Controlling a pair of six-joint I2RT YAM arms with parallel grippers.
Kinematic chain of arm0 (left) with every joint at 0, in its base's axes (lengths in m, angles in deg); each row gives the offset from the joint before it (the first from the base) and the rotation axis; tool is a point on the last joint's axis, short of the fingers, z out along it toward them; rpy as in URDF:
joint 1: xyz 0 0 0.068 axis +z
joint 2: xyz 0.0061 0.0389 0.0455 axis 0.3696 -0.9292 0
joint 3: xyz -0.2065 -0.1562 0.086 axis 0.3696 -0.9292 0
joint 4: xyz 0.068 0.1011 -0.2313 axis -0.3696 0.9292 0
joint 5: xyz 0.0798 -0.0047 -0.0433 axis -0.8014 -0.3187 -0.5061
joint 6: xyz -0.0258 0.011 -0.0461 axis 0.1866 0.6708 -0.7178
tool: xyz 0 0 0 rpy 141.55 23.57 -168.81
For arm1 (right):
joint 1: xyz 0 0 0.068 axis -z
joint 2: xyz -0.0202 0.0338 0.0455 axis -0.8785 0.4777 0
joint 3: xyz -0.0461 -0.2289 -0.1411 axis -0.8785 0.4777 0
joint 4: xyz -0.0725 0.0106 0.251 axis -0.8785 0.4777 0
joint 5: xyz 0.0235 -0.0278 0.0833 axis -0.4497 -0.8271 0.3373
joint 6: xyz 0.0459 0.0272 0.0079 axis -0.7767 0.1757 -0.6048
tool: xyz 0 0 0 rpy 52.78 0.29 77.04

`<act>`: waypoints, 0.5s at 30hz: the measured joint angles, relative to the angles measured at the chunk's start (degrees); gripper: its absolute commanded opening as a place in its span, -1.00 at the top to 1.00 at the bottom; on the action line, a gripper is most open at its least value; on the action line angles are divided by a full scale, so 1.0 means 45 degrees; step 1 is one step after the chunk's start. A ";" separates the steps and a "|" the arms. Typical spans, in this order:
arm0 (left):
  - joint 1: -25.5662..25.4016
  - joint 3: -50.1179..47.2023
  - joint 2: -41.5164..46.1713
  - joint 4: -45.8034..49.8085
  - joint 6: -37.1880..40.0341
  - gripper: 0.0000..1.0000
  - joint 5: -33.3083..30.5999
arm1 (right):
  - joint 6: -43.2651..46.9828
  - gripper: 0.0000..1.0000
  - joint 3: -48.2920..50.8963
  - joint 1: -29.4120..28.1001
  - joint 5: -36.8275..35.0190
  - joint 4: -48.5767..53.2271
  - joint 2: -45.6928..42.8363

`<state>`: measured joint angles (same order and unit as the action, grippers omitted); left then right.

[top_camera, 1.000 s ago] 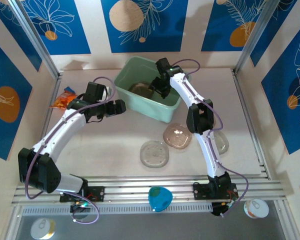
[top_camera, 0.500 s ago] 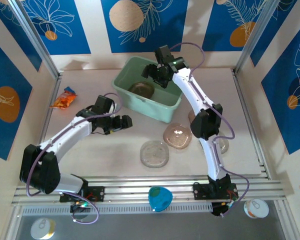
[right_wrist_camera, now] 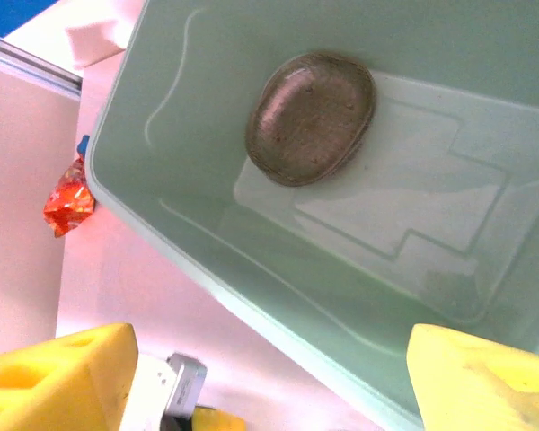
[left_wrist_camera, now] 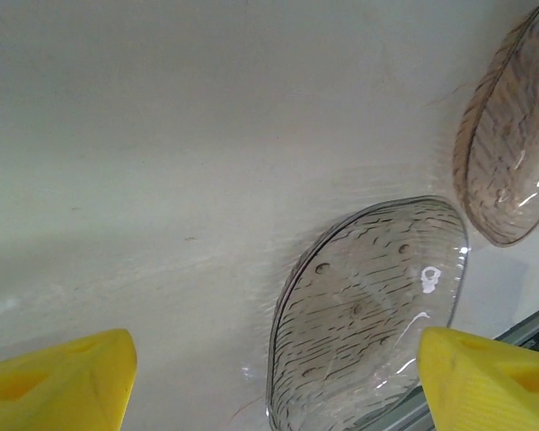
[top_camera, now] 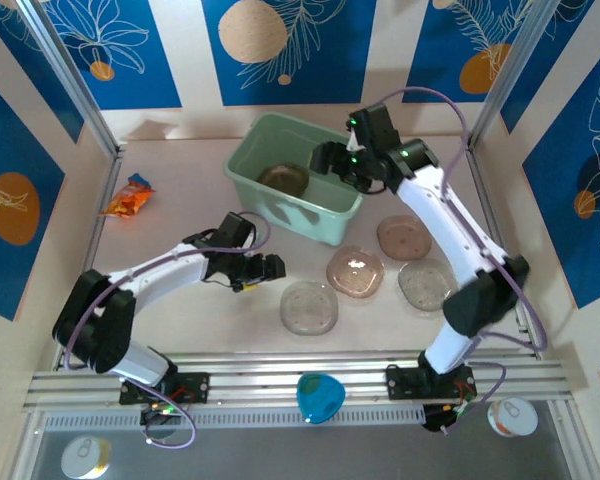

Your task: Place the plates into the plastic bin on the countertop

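Top external: at least one plate lies in the plastic bin at twelve o'clock; four remain on the countertop toward five o'clock. Left gripper and right gripper both gape empty.

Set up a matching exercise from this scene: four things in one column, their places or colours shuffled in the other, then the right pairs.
Things
1. orange packet
2. brownish plate
3. clear plate
4. plastic bin

Places or colours
A. inside the bin
B. mint green, towards the back of the countertop
C. by the countertop's left edge
D. on the countertop, near the front rail

Pairs: 1-C, 2-A, 3-D, 4-B
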<state>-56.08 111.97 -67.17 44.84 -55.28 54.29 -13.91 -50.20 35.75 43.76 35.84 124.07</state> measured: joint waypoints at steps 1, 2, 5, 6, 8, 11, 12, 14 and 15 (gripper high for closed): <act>-0.0165 0.0010 -0.0199 -0.0063 -0.0058 -0.59 0.0005 | 0.0087 -0.55 0.0733 0.0165 0.0112 -0.0141 -0.0627; -0.0330 0.0053 -0.0413 -0.0083 -0.0117 -0.58 0.0034 | 0.0141 -0.53 0.1316 0.0301 0.0185 -0.0243 -0.1132; -0.0743 0.0272 -0.1078 -0.0155 -0.0233 -0.55 0.0049 | 0.0272 -0.50 0.2798 0.0690 0.0311 -0.0442 -0.2390; -0.0850 0.0364 -0.1287 -0.0151 -0.0238 -0.54 0.0049 | 0.0296 -0.49 0.3162 0.0767 0.0355 -0.0481 -0.2681; -0.1015 0.0597 -0.1676 -0.0146 -0.0262 -0.51 0.0073 | 0.0374 -0.46 0.4022 0.0937 0.0476 -0.0554 -0.3298; -0.1180 0.0976 -0.2069 -0.0136 -0.0296 -0.42 0.0087 | 0.0374 -0.43 0.5158 0.1200 0.0665 -0.0695 -0.4056; -0.1234 0.1093 -0.2161 -0.0136 -0.0287 -0.40 0.0087 | 0.0374 -0.42 0.5484 0.1302 0.0733 -0.0733 -0.4289; -0.1360 0.1360 -0.2395 -0.0078 -0.0277 -0.36 0.0083 | 0.0369 -0.41 0.6081 0.1545 0.0821 -0.0763 -0.4813; -0.1428 0.1481 -0.2482 0.0010 -0.0272 -0.33 0.0083 | 0.0369 -0.40 0.6256 0.1647 0.0835 -0.0758 -0.5008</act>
<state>-62.51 118.63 -78.34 44.88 -56.50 54.66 -12.25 -22.05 43.16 47.52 32.43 101.54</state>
